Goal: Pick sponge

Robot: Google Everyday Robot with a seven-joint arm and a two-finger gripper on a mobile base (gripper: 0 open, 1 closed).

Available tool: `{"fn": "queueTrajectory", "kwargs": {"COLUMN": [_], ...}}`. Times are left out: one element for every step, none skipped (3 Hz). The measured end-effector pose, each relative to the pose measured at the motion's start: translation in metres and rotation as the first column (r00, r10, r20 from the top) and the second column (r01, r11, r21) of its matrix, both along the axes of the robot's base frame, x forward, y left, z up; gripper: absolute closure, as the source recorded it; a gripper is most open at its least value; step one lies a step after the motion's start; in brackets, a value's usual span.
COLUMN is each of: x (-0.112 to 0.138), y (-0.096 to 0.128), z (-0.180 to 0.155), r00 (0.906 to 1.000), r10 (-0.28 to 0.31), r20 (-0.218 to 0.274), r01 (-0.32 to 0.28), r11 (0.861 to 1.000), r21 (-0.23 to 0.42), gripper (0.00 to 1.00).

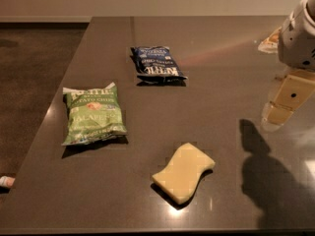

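Your hand (pixel 285 102) hangs above the table (pixel 221 77) at its right edge, about midway between the near and far edges. Its jaws are fully apart, so it's open and ready.

The sponge (pixel 183 178) lies flat close to the near edge, roughly centred between the left and right edges. From your hand it's to the left and toward the near edge, well apart. Nothing sits between them.

Its long axis runs diagonally, near-left to far-right, so it points roughly at your hand. My read: you'll want the jaws closing across the narrow waist, square to that diagonal, so expect a wrist turn on the way in.

The green chip bag (pixel 93 114) is near the left edge and the dark blue chip bag (pixel 157 63) is further back. Both are well clear of the sponge.
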State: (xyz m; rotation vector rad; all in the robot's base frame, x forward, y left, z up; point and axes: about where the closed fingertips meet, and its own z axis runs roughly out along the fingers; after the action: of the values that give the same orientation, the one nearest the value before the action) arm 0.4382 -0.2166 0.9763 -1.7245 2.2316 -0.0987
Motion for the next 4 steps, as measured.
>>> {"fn": "queueTrajectory", "kwargs": {"x": [0.000,-0.005,-0.021,-0.041], "y": [0.000,0.004,0.014,0.031], "z": [0.001,-0.003,-0.014,-0.038], "r00": [1.0000,0.9997,0.9957,0.9805], "r10": [0.000,0.026,0.089,0.182], "r20": [0.002,-0.004,-0.027,-0.073], "r01": [0.000,-0.025,-0.088,-0.177], "r11": [1.000,0.999,0.995,0.982], "r21": [0.001,0.023,0.044,0.068], "gripper": [0.00,0.00,0.00,0.00]}}
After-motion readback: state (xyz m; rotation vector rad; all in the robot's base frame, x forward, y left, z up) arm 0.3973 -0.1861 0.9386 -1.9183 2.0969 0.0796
